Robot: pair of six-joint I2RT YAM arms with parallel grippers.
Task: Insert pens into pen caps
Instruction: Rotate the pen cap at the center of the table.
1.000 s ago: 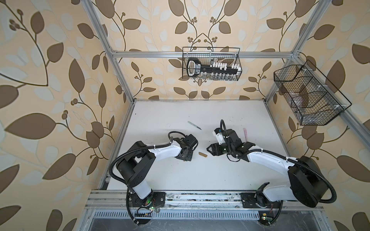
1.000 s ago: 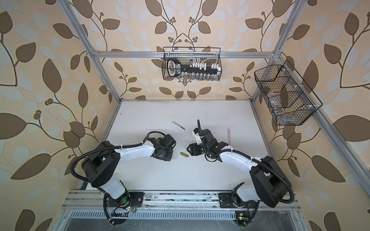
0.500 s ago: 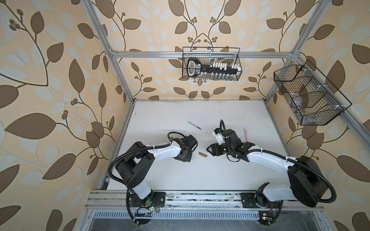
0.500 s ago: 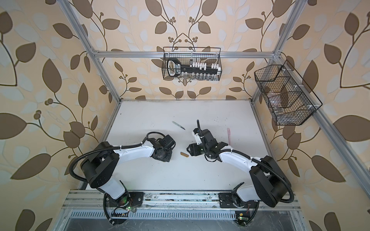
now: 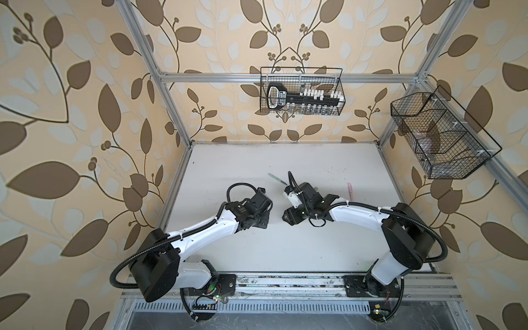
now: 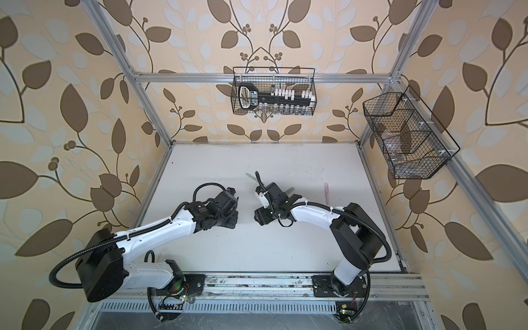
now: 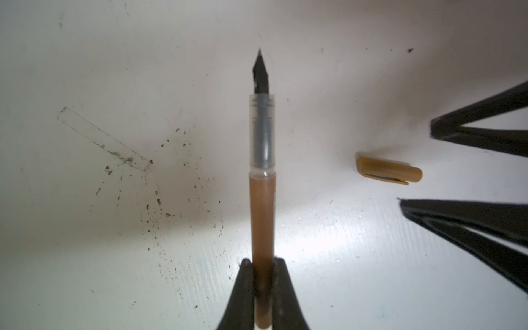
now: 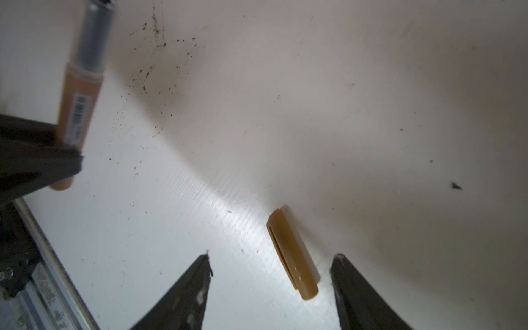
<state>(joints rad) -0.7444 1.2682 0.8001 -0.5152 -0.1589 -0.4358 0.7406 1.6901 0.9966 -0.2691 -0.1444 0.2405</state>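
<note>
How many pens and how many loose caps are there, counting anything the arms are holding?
Pens: 3 (brown pen clamped in the left gripper; pale green pen and pink pen lying loose)
Loose caps: 2 (brown cap; green cap partly hidden behind the right gripper)
Total: 5
Any other caps are hidden or too small to tell.

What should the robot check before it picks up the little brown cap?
1. The left gripper is shut on the brown pen: ok.
2. The pen's tip is bare: ok.
3. The brown cap lies free on the table: ok.
4. The right gripper is open, fingers either side of the cap: ok.
5. The right gripper is low enough to pinch it: cannot tell.
</note>
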